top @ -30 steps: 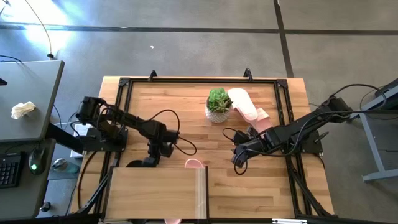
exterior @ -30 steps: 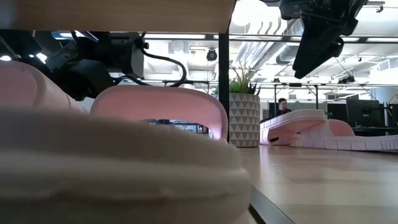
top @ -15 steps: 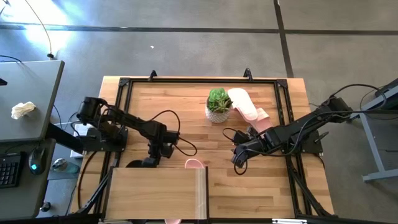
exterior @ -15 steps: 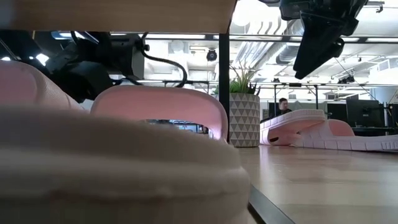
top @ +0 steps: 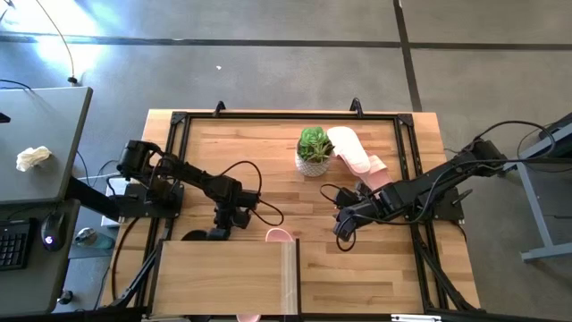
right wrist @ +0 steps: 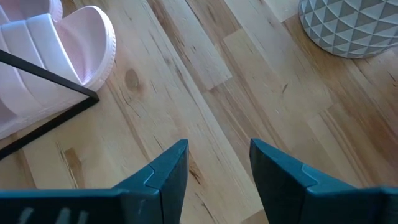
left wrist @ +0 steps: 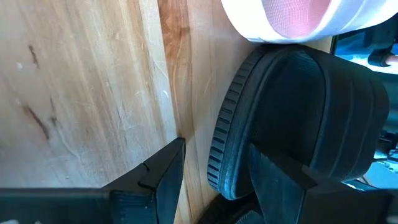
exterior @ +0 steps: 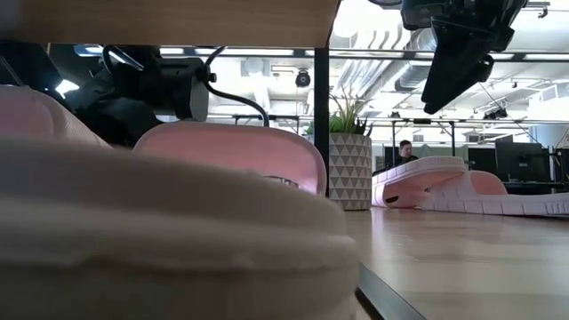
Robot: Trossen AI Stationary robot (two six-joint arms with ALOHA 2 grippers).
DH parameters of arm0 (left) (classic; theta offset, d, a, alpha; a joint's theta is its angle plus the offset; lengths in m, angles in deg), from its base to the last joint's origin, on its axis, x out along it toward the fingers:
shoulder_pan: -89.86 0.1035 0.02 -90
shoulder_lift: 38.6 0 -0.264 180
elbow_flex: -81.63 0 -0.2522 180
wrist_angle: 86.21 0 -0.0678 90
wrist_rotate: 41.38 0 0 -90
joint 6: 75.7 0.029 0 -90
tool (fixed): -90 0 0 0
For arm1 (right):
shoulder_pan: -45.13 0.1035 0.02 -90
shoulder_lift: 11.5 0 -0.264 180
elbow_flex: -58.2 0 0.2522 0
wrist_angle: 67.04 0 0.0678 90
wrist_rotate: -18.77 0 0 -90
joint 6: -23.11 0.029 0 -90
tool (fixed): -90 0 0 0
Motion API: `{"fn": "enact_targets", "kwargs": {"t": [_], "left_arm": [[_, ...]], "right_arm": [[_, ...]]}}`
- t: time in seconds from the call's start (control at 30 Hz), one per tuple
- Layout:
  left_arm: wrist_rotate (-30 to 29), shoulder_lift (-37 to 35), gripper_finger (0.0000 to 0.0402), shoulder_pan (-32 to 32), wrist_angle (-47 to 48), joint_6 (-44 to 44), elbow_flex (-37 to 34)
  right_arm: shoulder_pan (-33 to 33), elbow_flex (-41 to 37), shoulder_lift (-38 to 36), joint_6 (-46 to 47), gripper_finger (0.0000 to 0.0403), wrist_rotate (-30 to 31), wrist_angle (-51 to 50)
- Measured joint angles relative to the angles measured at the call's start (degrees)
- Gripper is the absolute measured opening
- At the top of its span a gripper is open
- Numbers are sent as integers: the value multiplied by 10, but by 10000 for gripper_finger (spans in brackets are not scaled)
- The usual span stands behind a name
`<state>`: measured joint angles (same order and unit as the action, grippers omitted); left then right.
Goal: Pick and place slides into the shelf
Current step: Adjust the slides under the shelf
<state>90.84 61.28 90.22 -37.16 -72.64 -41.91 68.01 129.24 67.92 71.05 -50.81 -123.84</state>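
Note:
The light-wood shelf [top: 223, 273] stands at the table's near edge. A black slide [left wrist: 298, 112] lies on the table at the shelf's far side [top: 190, 236]. My left gripper [top: 229, 221] is open over it. One finger [left wrist: 163, 177] stands outside the slide's ribbed side rim [left wrist: 217, 143] and the other [left wrist: 273, 180] over its footbed. A pink slide [top: 280, 235] pokes out from under the shelf. My right gripper [top: 342, 231] hovers open above bare wood [right wrist: 214, 171], right of that pink slide [right wrist: 68, 46]. Two more pink slides [top: 350, 148] [top: 375, 173] lie by the plant. My left gripper comes at the black slide from above, its fingers astride the side rim [left wrist: 214, 165] near one rounded end. Whether either finger touches the slide, I cannot tell. The slide lies flat on the table.
A potted plant [top: 314, 150] in a patterned white pot stands mid-table toward the far edge. A black frame [top: 286, 116] runs around the tabletop. In the low view a blurred pink slide [exterior: 160, 240] fills the foreground under the shelf. Bare wood lies between the arms.
My left gripper has edged slightly toward the table's right, staying over the black slide at the shelf's far side.

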Motion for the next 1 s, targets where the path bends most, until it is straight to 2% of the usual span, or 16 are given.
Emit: {"fn": "enact_targets", "kwargs": {"t": [0.17, 0.4, 0.47, 0.67, 0.87, 1.0], "left_arm": [[-4, 0, 146, 0, -4, -2, -1], [-10, 2, 32, -1, -16, 0, -1], [-11, 2, 13, -1, -17, -1, -1], [-26, 1, 37, -1, -17, -19, -1], [-30, 1, 8, -1, -16, -21, -1], [-31, -1, 17, -1, -17, -25, -1]], "right_arm": [[0, 0, 0, 0, 161, 0, -2], [0, 0, 0, 0, 161, 0, -8], [0, 0, 0, 0, 161, 0, -8], [0, 0, 0, 0, 161, 0, -8], [0, 0, 0, 0, 161, 0, -8], [0, 0, 0, 0, 161, 0, -9]]}}
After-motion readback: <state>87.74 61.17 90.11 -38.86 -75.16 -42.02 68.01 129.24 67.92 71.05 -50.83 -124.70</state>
